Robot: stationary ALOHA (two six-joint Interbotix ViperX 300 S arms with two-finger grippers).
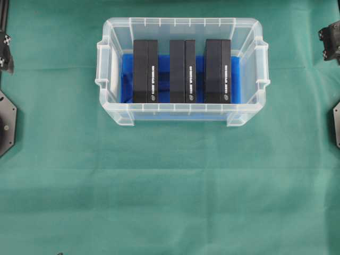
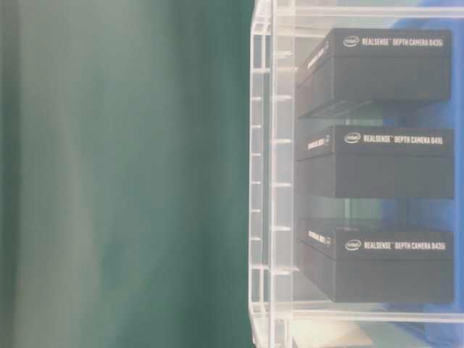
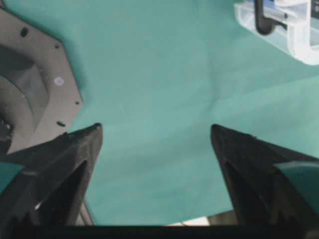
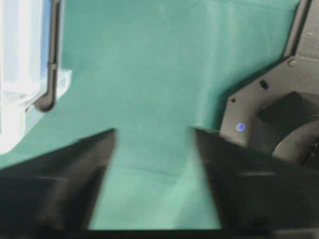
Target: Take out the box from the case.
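The case is a clear plastic bin at the back middle of the table, with a blue cloth on its bottom. Three black boxes stand in it side by side: left, middle and right. The table-level view shows the boxes through the case wall. My left gripper is open and empty over green cloth, far left of the case. My right gripper is open and empty, far right of the case.
A green cloth covers the whole table. The black arm bases sit at the left edge and the right edge. The left base plate and the right base lie close beside the grippers.
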